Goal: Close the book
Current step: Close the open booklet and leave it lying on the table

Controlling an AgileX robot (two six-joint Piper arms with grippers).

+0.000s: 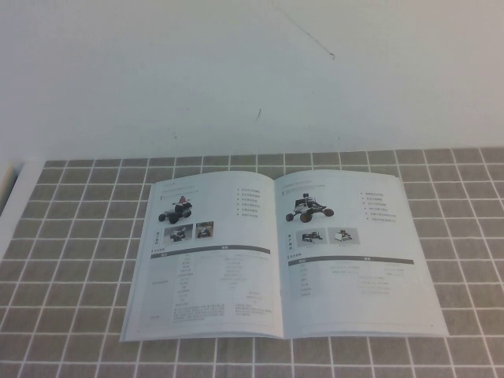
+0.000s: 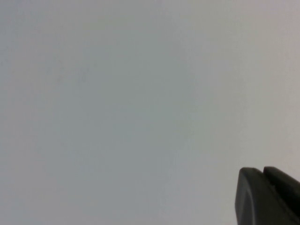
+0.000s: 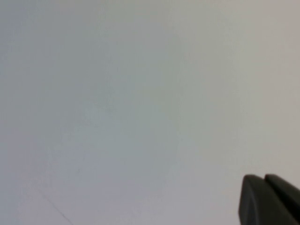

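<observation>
An open book [image 1: 279, 256] lies flat on the grey checked mat [image 1: 71, 236] in the high view. Its left page [image 1: 209, 260] and right page [image 1: 354, 252] both carry pictures of a small wheeled vehicle, text and tables. Neither arm appears in the high view. In the left wrist view, the left gripper [image 2: 262, 171] shows only as two dark fingertips pressed together, shut on nothing, against a blank pale surface. In the right wrist view the right gripper [image 3: 264, 177] looks the same: dark tips together, nothing between them. The book is in neither wrist view.
Behind the mat a plain white surface [image 1: 236, 71] fills the far half of the high view, marked by a few thin dark scratches. A strip of white table edge [image 1: 12, 189] shows at the mat's left side.
</observation>
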